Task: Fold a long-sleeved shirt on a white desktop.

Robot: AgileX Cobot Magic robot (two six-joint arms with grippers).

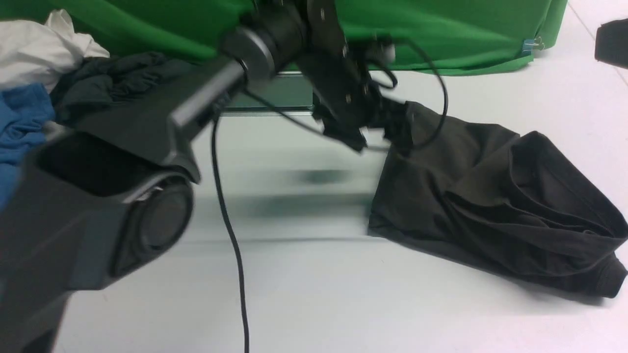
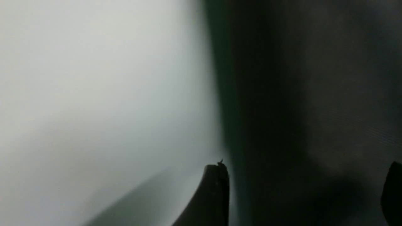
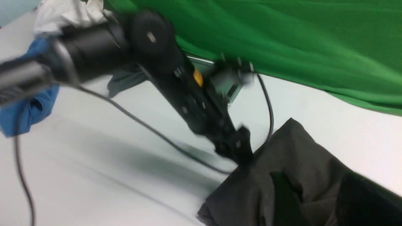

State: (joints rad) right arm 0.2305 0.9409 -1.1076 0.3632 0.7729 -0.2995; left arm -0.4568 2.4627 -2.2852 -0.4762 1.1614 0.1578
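The long-sleeved shirt (image 1: 490, 196) lies bunched in thick folds on the right half of the white desktop (image 1: 343, 294), with a cuff (image 1: 608, 279) at its near right end. Its far left corner (image 1: 412, 113) peaks upward. My left gripper (image 1: 355, 135) is blurred right at that corner. In the left wrist view its fingers (image 2: 216, 194) stand wide apart with the dark shirt (image 2: 314, 94) behind the gap. The right wrist view shows the shirt (image 3: 298, 163) close up and the left gripper (image 3: 241, 153). Two blurred dark shapes over the fabric hide the right gripper's state.
A pile of clothes sits at the far left: white (image 1: 39, 49), bright blue (image 1: 22, 122) and charcoal-grey (image 1: 113, 78). The grey cable hatch (image 1: 279, 93) lies under the green backdrop (image 1: 441, 29). A cable (image 1: 230, 235) hangs from the left arm. A black object (image 1: 611, 41) is at the far right.
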